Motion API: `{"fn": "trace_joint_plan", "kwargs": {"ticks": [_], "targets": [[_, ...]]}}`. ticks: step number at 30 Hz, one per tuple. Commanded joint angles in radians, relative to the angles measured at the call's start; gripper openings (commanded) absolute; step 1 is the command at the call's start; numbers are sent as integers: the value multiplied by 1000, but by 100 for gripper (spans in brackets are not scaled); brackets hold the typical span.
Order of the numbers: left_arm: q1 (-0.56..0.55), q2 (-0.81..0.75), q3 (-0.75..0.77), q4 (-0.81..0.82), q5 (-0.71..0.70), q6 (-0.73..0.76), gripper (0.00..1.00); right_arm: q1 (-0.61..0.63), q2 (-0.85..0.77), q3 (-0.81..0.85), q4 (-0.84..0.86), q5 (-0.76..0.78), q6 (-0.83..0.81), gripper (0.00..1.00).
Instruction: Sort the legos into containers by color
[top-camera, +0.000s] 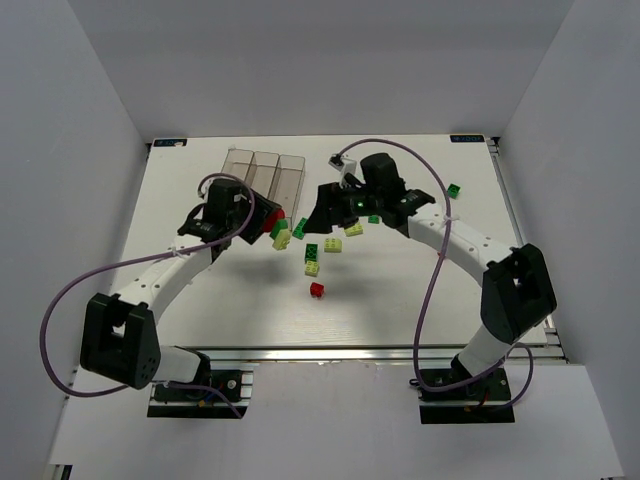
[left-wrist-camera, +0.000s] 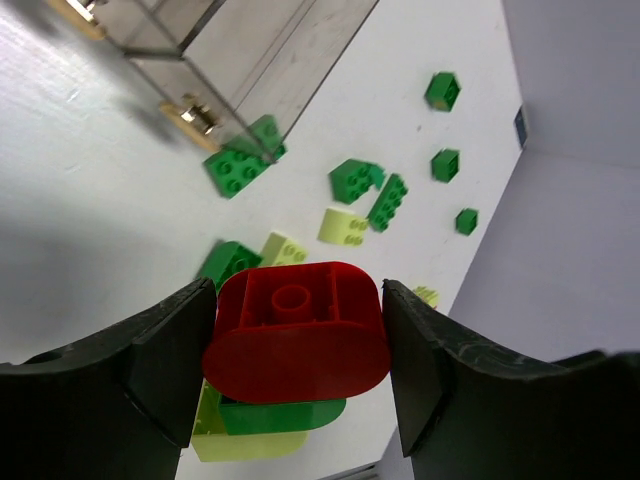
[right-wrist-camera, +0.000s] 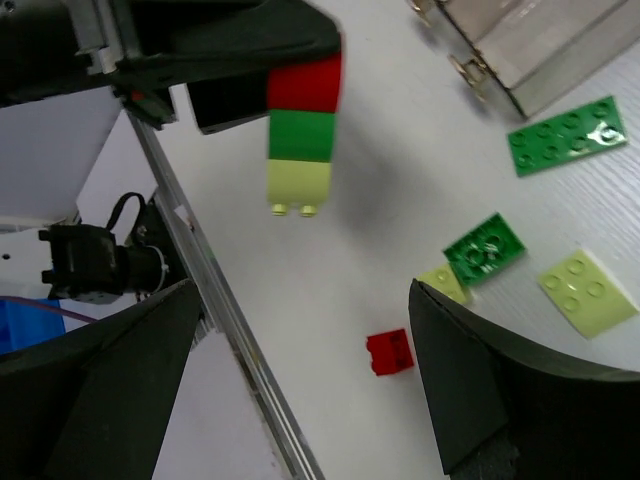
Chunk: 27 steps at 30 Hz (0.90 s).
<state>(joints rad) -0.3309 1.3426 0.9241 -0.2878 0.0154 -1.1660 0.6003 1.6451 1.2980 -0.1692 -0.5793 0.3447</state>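
- Legos (top-camera: 313, 262) lie scattered on the tabletop (top-camera: 250, 320) in the top view, just in front of the containers (top-camera: 266, 172). You see the left end effector (top-camera: 265, 220) at the containers' near end.
- In the left wrist view, you find the left end effector clenched on a stack (left-wrist-camera: 297, 330) of red, green and yellow-green bricks, raised off the tabletop.
- In the right wrist view, you see the right end effector (right-wrist-camera: 305, 370) released, jaws wide, above a loose red brick (right-wrist-camera: 389, 352).

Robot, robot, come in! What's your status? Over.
Left pincer shut on a red-green-yellow brick stack. Right pincer open, empty. Loose bricks scattered beside the bins. Nothing seen in the way.
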Motion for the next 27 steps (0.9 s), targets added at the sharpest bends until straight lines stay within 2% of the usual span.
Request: {"fn": "trace_joint_plan", "kwargs": {"ticks": [1, 6, 23, 27], "targets": [[-14, 30, 90, -16, -40, -70, 0, 77, 12, 37, 141, 50, 105, 89], [-31, 59, 127, -22, -51, -86, 0, 127, 74, 96, 138, 108, 123, 89], [-34, 53, 127, -14, -22, -95, 0, 135, 177, 164, 138, 167, 74, 86], [-34, 52, 121, -14, -19, -96, 0, 133, 219, 198, 138, 138, 80, 79]]}}
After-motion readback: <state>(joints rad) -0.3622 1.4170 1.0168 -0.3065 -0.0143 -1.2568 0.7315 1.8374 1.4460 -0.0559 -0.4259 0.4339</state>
